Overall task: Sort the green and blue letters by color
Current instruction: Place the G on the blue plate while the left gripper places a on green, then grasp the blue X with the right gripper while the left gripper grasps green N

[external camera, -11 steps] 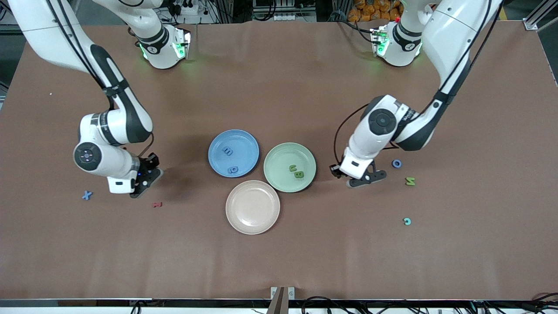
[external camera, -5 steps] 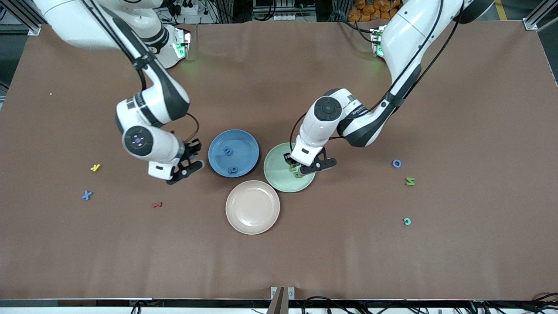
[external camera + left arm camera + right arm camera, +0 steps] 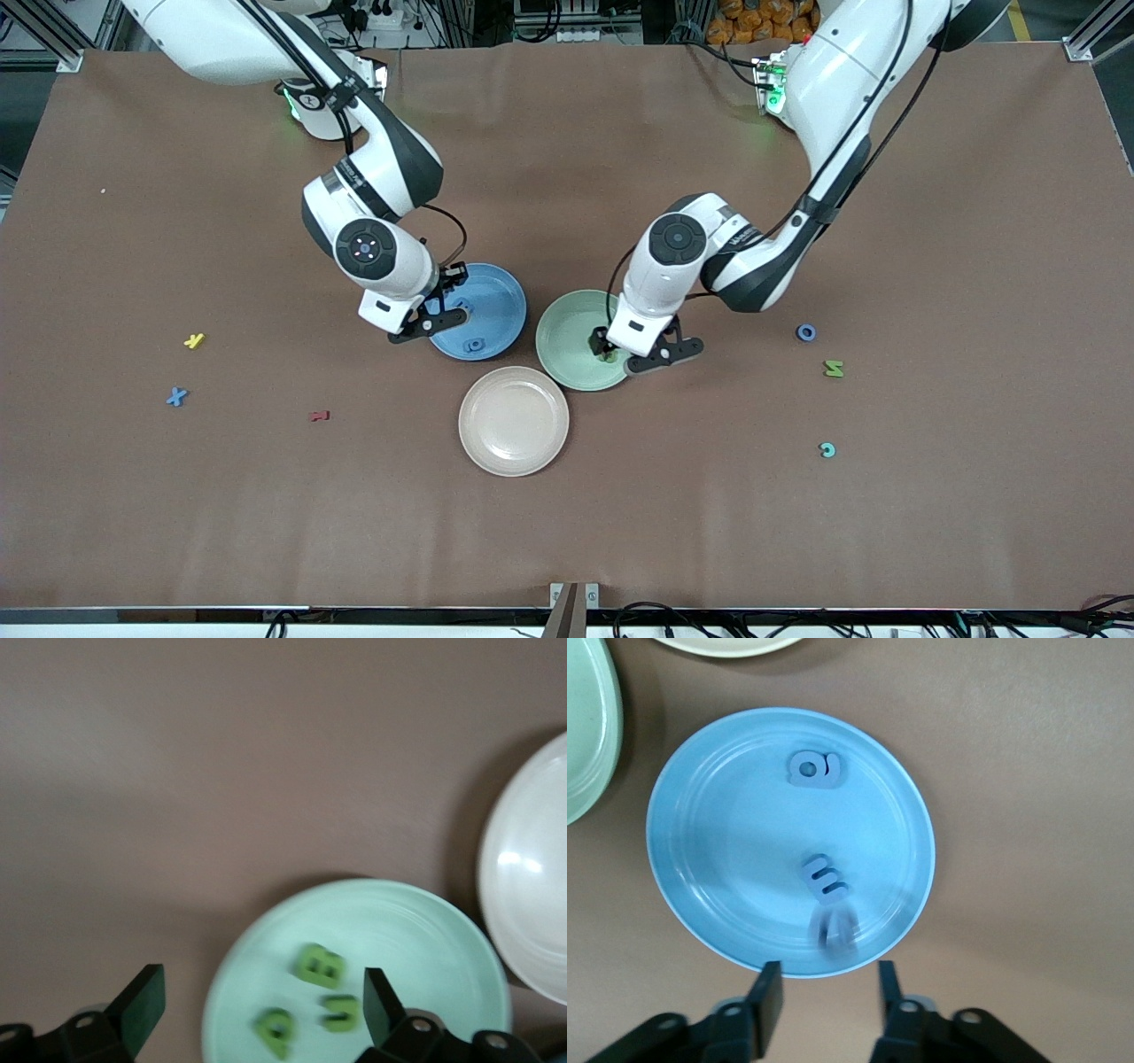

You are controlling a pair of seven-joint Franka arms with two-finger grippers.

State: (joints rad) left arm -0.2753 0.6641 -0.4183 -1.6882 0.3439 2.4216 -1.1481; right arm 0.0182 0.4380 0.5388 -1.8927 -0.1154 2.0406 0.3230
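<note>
While three green letters (image 3: 319, 1001) lie in my green plate (image 3: 567, 341) and three blue letters (image 3: 824, 877) in the blue plate (image 3: 496, 306), I log left gripper (image 3: 257, 1010) released over the green rim, right gripper (image 3: 826, 997) parted, empty, over the blue rim.

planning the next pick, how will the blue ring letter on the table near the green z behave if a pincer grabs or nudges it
The small blue ring-shaped letter lies flat on the brown paper-covered table, so it will probably slide when nudged, not roll. It looks thin and tiny, likely light, and could skid out of a loose pinch. Its low profile probably means the fingers must come almost down to the table.
</note>
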